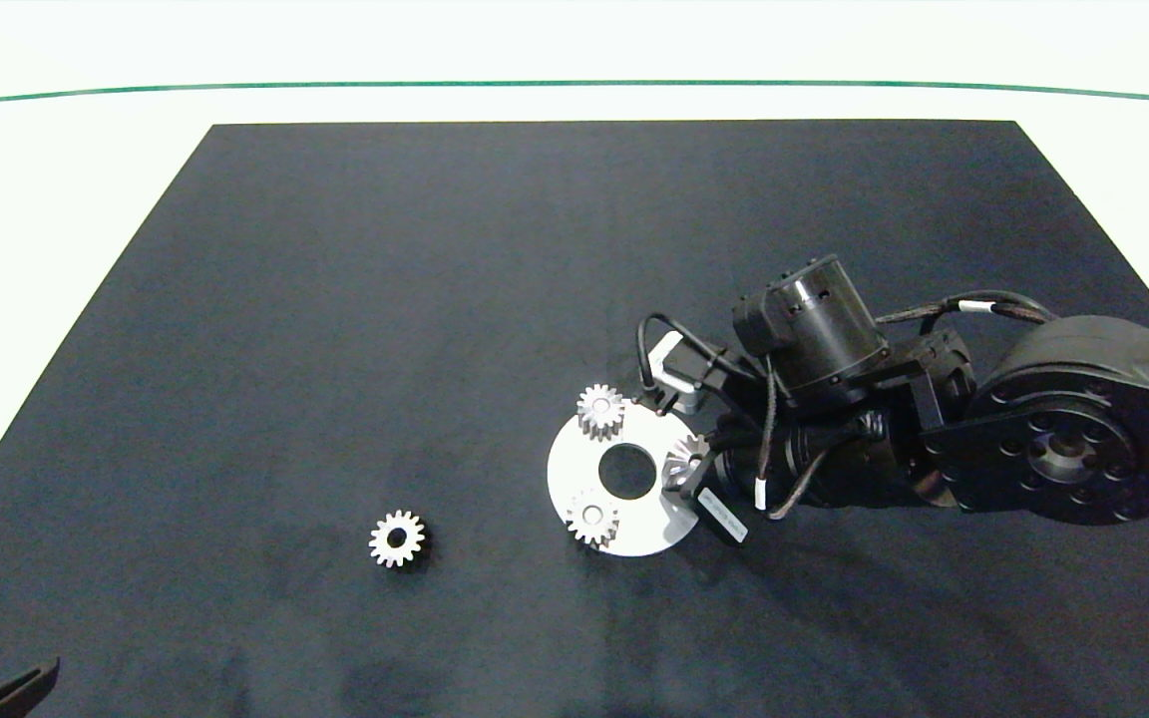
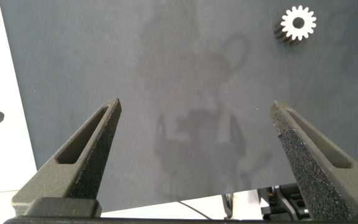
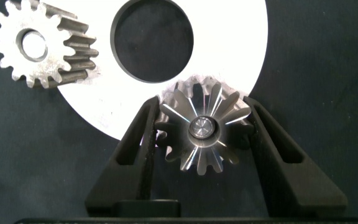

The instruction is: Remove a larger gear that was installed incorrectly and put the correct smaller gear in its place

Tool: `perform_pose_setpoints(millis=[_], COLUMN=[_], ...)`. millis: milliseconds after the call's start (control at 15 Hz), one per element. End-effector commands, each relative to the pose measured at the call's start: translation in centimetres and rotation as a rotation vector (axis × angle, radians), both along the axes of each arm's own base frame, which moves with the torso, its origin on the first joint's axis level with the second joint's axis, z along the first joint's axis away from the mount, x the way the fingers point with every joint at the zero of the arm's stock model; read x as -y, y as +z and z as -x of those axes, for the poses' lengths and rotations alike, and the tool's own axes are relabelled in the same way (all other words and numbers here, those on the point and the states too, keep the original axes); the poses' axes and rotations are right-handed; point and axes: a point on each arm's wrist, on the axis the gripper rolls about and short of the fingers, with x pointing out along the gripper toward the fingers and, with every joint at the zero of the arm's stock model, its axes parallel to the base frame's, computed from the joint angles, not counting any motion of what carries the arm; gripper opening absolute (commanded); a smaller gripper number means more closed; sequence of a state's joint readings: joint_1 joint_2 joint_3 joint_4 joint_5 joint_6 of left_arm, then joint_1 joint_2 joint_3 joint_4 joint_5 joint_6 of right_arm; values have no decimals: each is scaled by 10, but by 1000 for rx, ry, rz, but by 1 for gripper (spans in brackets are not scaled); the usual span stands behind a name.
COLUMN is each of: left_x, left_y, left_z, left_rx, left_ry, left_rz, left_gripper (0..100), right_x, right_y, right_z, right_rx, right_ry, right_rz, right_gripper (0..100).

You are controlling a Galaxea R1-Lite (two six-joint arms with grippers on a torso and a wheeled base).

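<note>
— Where's the larger gear (image 3: 202,129)?

— On the right edge of the white disc (image 1: 574,479), seated on a peg whose round tip shows at its centre. It's silver, with long pointed teeth fanning out like a star, and the right gripper (image 3: 202,134) has its two fingers pressed against opposite sides of it.

— And the smaller gear (image 1: 397,539)?

— Lying flat on the dark mat, well apart from the disc, off to its left — short blunt teeth, a round hole through the middle, nothing touching it.
</note>
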State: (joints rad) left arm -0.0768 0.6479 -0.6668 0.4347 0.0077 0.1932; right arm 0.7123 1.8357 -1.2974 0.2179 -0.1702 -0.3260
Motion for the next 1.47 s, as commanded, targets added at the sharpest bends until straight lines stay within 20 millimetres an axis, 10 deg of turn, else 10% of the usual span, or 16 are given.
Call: perform_pose_setpoints(millis=[67, 600, 1467], left_x=[0, 0, 0], left_y=[-2, -2, -7], left_z=[1, 1, -1], left_rx=[-3, -3, -26], left_ry=[-1, 2, 8], left_rz=[-3, -4, -7], left_gripper=[100, 100, 100], right_x=[0, 0, 6], right_y=[0, -2, 19], right_z=[0, 0, 18], right_rx=[0, -10, 32], right_ry=[2, -1, 22], right_rz=[3, 1, -40], right_gripper=[45, 28, 28])
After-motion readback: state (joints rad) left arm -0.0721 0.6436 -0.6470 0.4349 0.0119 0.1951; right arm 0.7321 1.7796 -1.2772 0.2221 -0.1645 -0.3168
